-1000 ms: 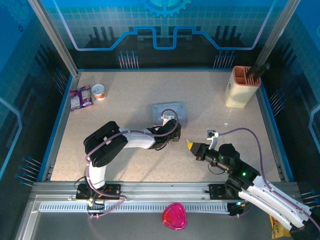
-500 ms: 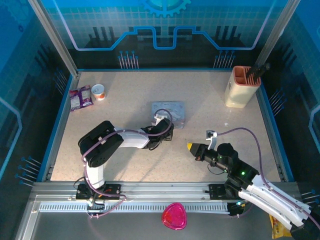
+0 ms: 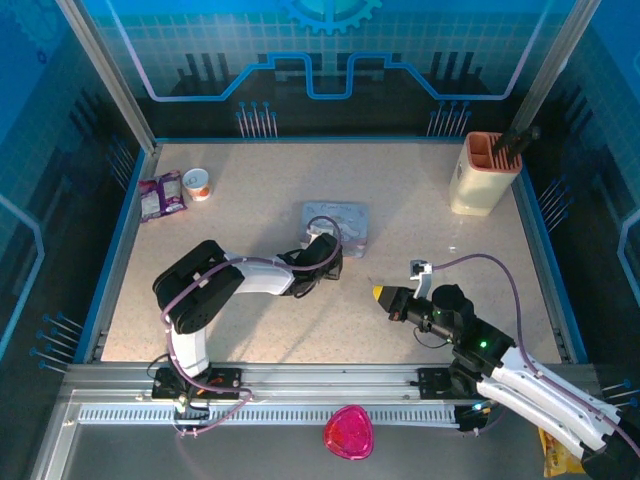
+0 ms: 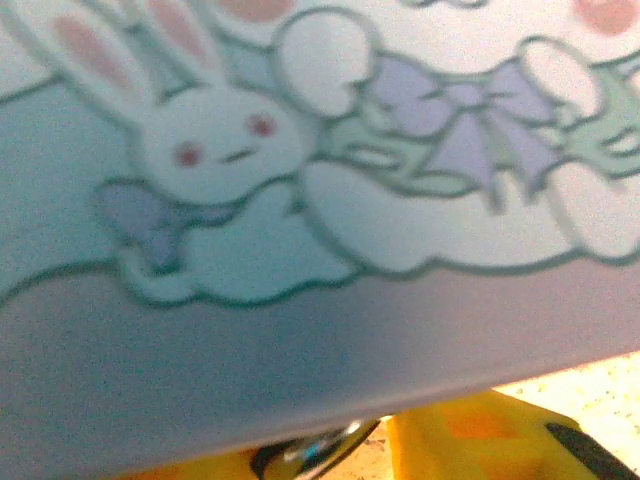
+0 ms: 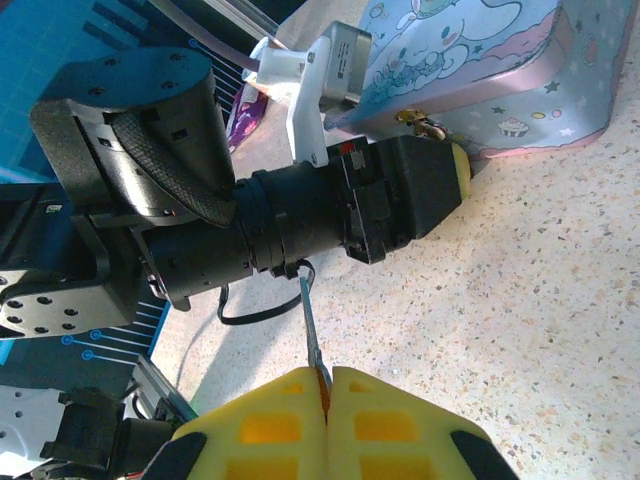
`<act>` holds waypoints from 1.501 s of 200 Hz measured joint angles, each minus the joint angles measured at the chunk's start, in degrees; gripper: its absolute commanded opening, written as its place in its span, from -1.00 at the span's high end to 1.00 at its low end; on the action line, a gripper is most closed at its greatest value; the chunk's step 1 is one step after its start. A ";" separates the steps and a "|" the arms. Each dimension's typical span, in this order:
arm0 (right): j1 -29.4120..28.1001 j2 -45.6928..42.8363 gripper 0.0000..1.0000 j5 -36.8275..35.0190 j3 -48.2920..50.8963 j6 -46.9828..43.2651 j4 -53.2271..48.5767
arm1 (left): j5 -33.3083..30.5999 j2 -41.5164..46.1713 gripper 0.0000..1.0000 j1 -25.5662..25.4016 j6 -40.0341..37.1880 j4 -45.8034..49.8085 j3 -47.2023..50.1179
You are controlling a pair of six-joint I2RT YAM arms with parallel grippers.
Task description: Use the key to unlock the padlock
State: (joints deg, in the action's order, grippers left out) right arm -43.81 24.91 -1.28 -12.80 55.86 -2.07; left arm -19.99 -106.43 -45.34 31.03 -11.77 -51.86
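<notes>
The right gripper has its yellow pads pressed tight together on the key. The key's thin metal blade sticks up out of the seam between the pads and points toward the left arm's wrist. Seen from above, the right gripper hangs low over the speckled table, near the tin, a little to its right and closer to the arm bases, without touching it. The left gripper is pushed up against the near edge of the pale blue-grey tin, which has a rabbit and a bow printed on its lid. In the left wrist view the yellow fingers peek out below the tin's lid. Between them sits a small dark thing with a silvery glint, the padlock as far as I can make out. It is blurred, and those jaws stand about a third open, but I cannot tell whether they grip it. Farther off, a beige holder with an orange rim stands at the far right corner. A small cup and a purple packet lie at the far left, well apart from both arms
</notes>
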 measured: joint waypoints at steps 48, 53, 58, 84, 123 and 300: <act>0.00 1.57 1.00 0.02 0.00 0.00 -0.02 | 1.88 1.29 0.68 0.15 0.07 -2.19 1.99; 0.00 1.75 1.00 0.02 0.00 0.00 -0.02 | 2.16 1.64 0.72 0.20 0.09 -2.19 2.25; 0.00 1.86 1.00 0.00 0.00 0.00 -0.04 | 2.56 1.95 0.75 0.20 0.26 -2.08 2.47; 0.13 2.86 1.00 0.02 -0.09 -0.07 -0.42 | 5.27 3.52 0.83 0.33 0.57 -1.33 3.13; 2.01 7.56 1.00 1.88 -0.11 0.28 0.63 | 11.65 6.32 0.88 0.52 3.26 2.29 3.04; 8.61 37.03 1.00 14.01 4.61 10.21 34.56 | 31.69 8.79 0.94 2.80 29.59 -14.84 10.36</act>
State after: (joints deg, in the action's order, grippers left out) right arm -35.20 61.93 12.73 -8.19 66.06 32.49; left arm 11.70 -97.65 -42.54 60.62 -26.61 -41.50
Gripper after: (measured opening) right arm 0.064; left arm 0.147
